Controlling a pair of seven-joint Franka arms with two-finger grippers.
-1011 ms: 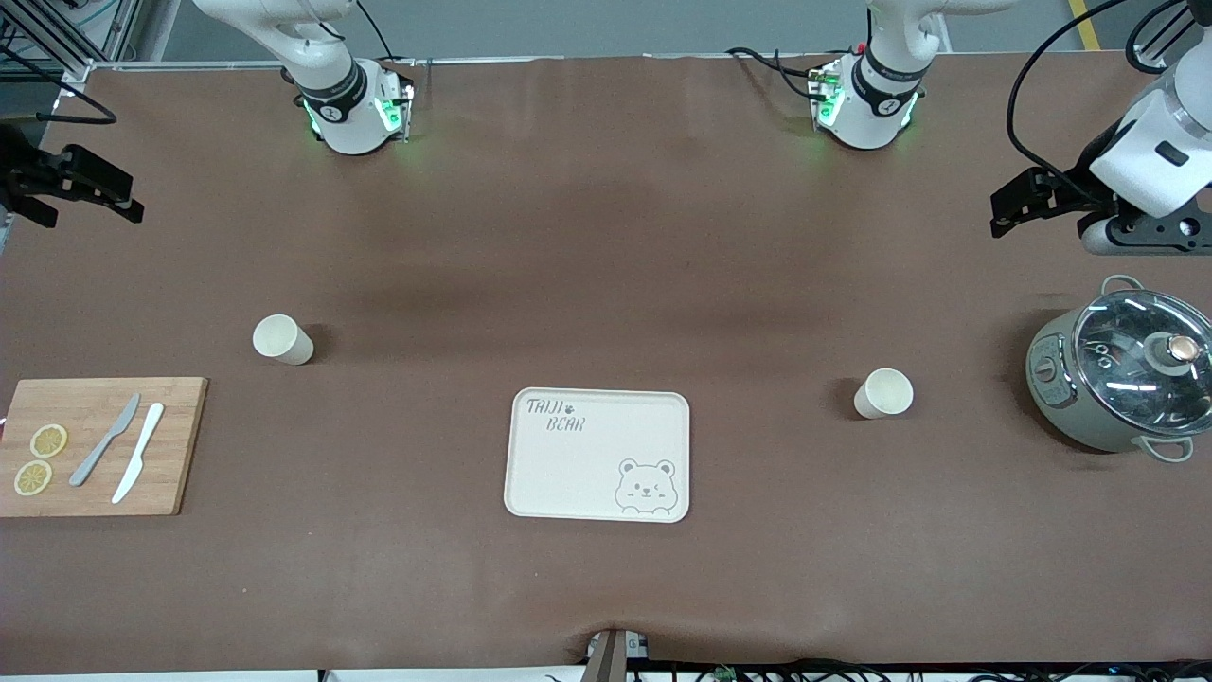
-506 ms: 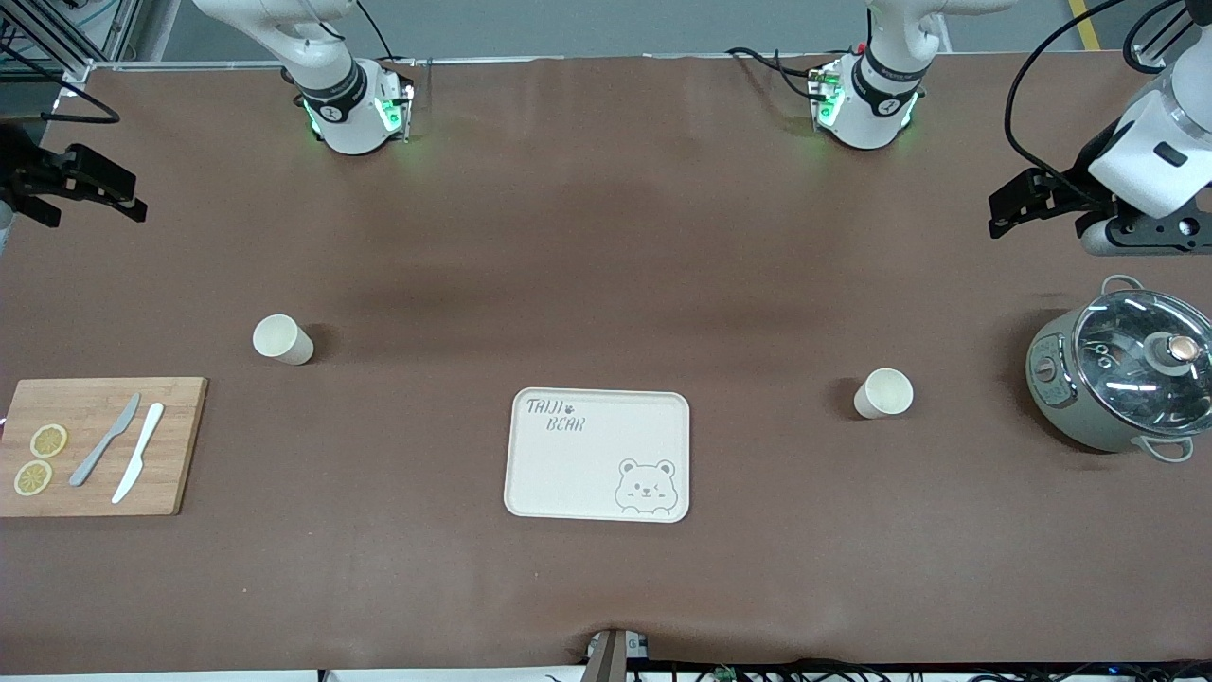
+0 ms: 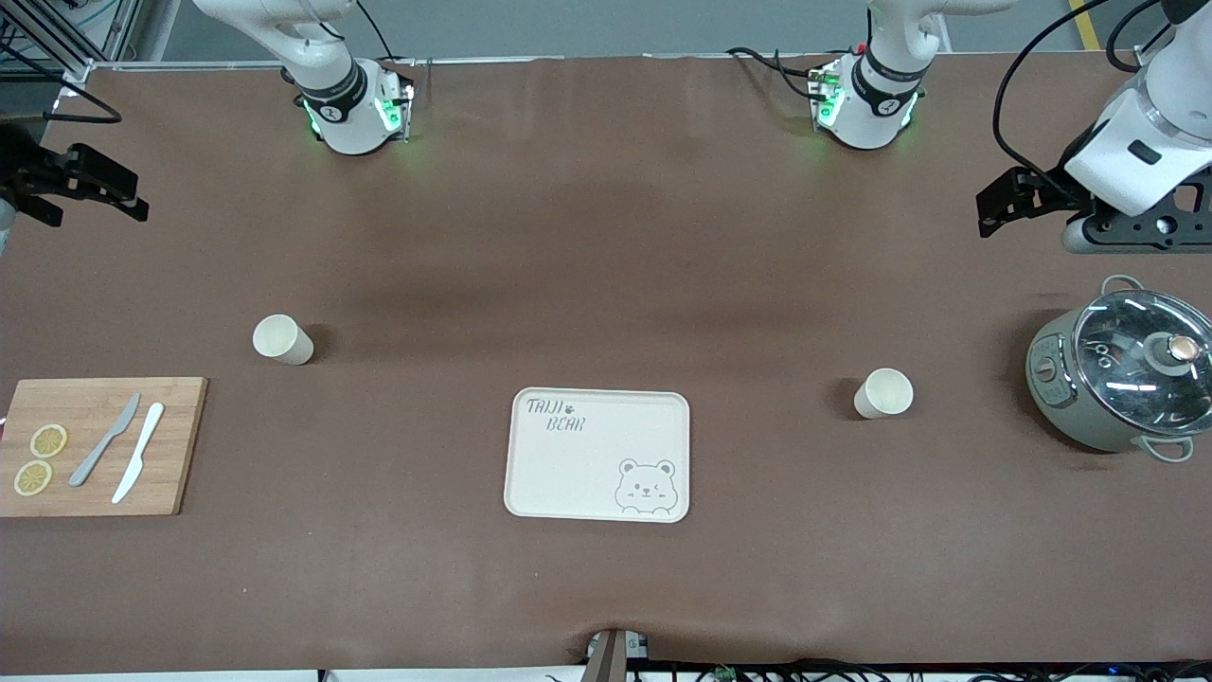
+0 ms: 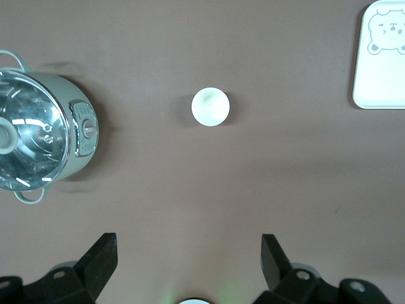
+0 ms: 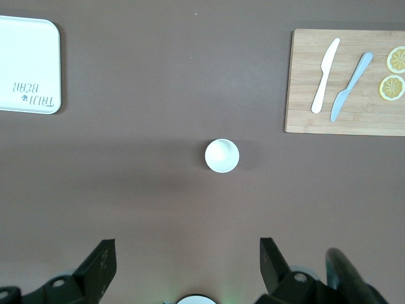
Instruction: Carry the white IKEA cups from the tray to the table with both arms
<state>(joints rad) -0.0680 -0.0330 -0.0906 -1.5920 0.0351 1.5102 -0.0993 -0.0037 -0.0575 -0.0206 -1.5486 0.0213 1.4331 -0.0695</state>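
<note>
Two white IKEA cups stand upright on the brown table. One cup (image 3: 281,338) is toward the right arm's end; it also shows in the right wrist view (image 5: 222,156). The other cup (image 3: 883,393) is toward the left arm's end, beside the pot; it also shows in the left wrist view (image 4: 210,106). My left gripper (image 3: 987,213) hangs open and empty over the table at its own end, apart from its cup (image 4: 188,253). My right gripper (image 3: 133,201) hangs open and empty over the table's other end (image 5: 186,256).
A cream bear tray (image 3: 587,464) lies mid-table, nearer the camera than both cups. A grey-green lidded pot (image 3: 1122,379) stands at the left arm's end. A wooden board (image 3: 180,445) with two knives and lemon slices lies at the right arm's end.
My left gripper has shifted slightly toward the table's middle and the robot bases. The right gripper has barely moved. The cups have not moved.
</note>
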